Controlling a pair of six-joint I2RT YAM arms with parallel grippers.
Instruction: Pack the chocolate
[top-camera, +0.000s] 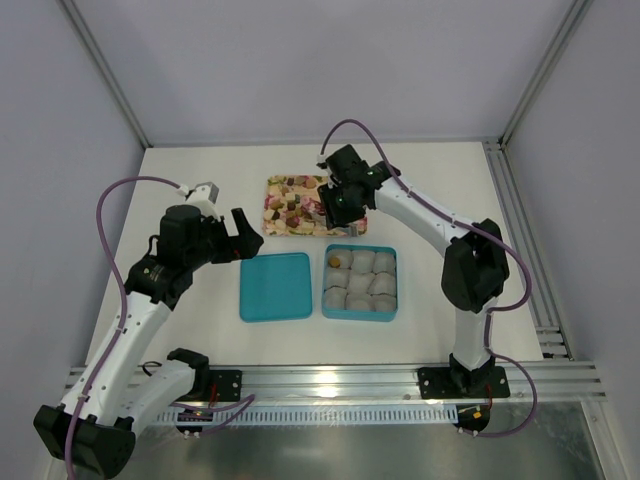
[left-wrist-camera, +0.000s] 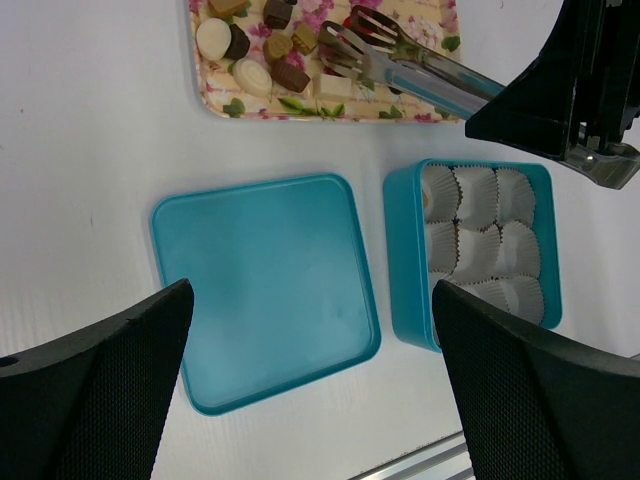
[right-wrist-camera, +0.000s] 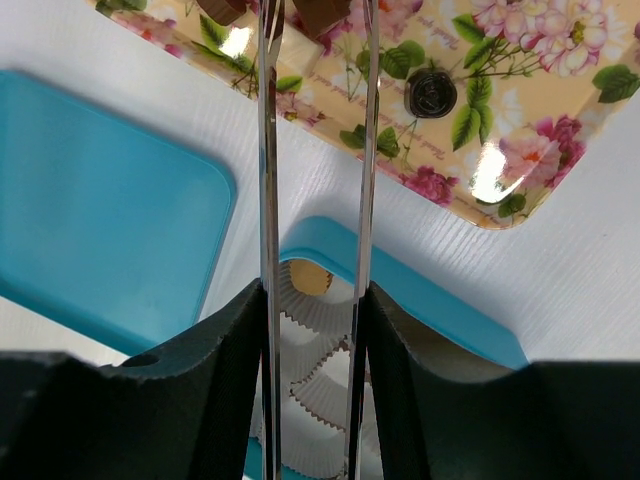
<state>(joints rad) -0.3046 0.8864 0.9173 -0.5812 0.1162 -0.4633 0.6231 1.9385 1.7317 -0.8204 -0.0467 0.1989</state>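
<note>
Metal tongs in the right gripper reach over the tray.

One teal box, one lid, nine paper cups, one chocolate inside, one flowered tray, one pair of tongs.

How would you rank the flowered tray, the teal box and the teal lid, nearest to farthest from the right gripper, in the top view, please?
1. Flowered tray: directly under the right gripper, which holds tongs over it.
2. Teal box: just nearer the arm bases, right of centre.
3. Teal lid: left of the box, farthest.
</note>
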